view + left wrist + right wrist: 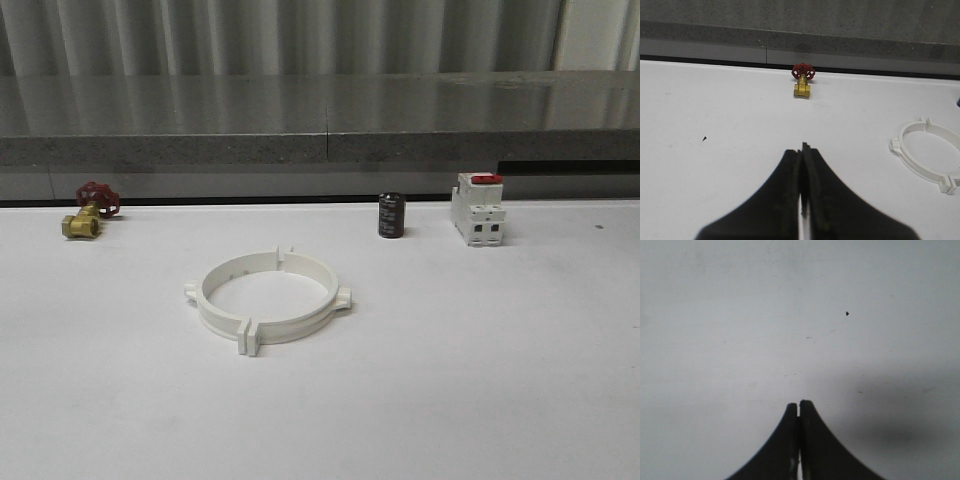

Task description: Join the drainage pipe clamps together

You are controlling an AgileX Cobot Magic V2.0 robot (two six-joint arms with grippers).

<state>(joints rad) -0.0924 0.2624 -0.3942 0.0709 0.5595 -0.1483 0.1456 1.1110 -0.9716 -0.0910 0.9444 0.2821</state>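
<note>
Clamps (267, 299) joined as ring mid-table, open room round; both jaws clenched, holding nothing.

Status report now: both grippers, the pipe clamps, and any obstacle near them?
Left gripper shut, empty. Right gripper shut, empty, over bare table. Drainage pipe clamps lie as one ring on the table. Nothing close to the ring.

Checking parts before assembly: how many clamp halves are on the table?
2. The far half and the near half lie mid-table, ends meeting to form one ring, left of the black cylinder.
</note>
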